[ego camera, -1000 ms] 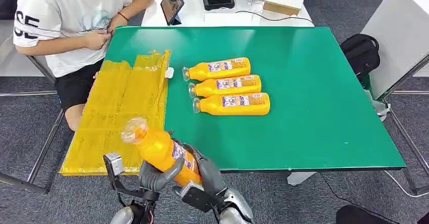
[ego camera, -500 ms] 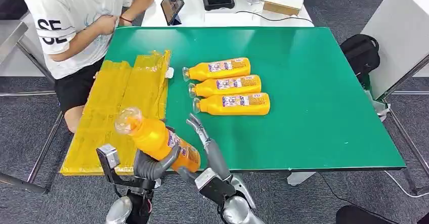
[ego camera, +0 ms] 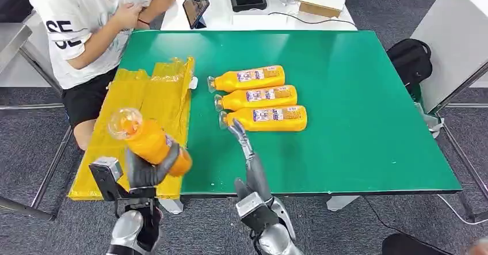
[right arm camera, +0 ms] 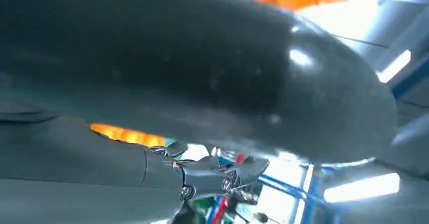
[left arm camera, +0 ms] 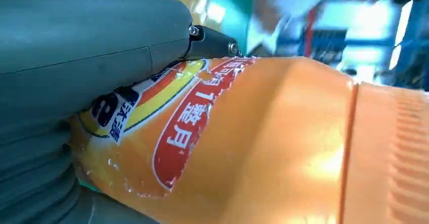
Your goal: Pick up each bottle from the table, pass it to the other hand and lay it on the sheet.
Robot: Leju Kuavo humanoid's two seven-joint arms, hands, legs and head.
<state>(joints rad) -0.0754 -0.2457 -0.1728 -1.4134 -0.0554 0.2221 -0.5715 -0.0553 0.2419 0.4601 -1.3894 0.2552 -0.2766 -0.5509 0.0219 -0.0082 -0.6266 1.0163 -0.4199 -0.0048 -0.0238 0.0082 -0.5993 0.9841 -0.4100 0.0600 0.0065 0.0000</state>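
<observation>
The left robot hand [ego camera: 148,171] grips an orange plastic bottle with a clear cap and a printed label [ego camera: 151,143], holding it tilted in the air above the near end of the crinkled yellow plastic sheet [ego camera: 151,108], cap end pointing up and away from the robot. In the left wrist view the grey thumb [left arm camera: 91,47] presses across that bottle's label [left arm camera: 192,128]. The right robot hand [ego camera: 248,157] holds nothing; its dark fingers are stretched out straight and apart above the green worktop [ego camera: 357,94], with the fingertips [ego camera: 237,126] well clear of the bottles lying there. Three more orange bottles lie on their sides in a row, side by side, caps toward the sheet: the far one [ego camera: 247,79], the middle one [ego camera: 256,98] and the near one [ego camera: 265,118]. A person in a white printed T-shirt [ego camera: 80,25] sits at the far left corner of the worktop, beside the sheet.
</observation>
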